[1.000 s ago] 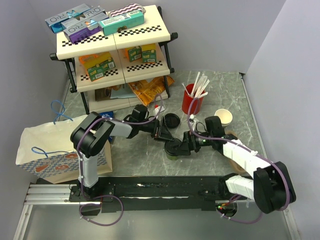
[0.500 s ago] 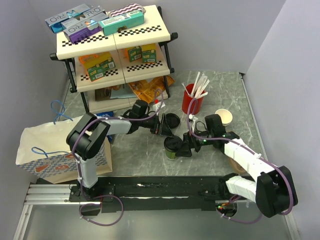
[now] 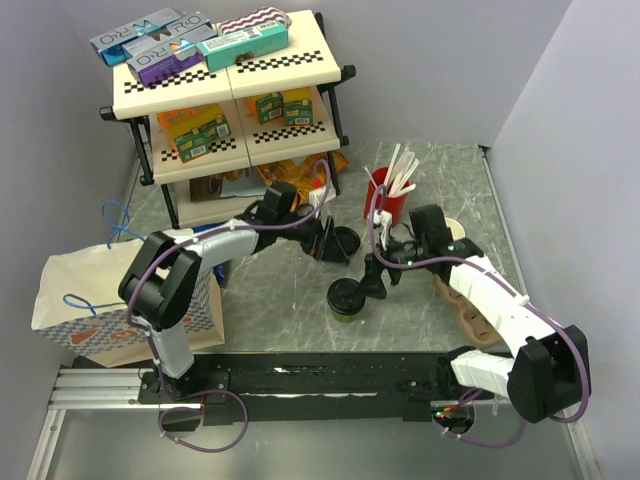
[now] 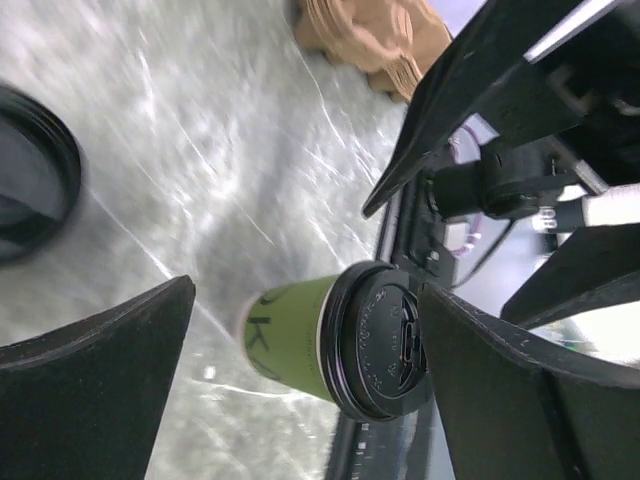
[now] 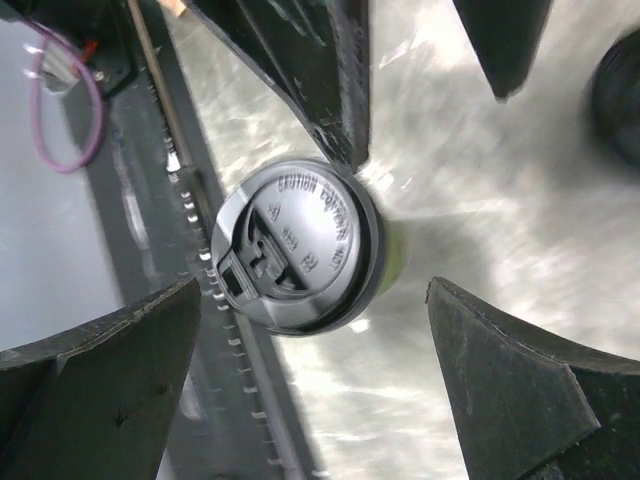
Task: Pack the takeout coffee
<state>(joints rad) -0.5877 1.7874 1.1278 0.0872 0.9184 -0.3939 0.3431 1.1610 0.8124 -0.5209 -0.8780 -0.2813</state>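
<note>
Takeout coffee [image 3: 347,297] stands lidded and free while left tool [image 3: 328,246] and right tool [image 3: 377,281] spread wide, gripping nothing.

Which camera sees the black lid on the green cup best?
The right wrist camera: the lid faces it, big, with its raised writing showing. The left wrist camera sees it from the side, on the green cup. The top camera shows it small.

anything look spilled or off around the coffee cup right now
No spill shows. The green cup stands upright with its black lid seated evenly. The only oddity is a spare black lid lying loose on the table just beyond it.
</note>
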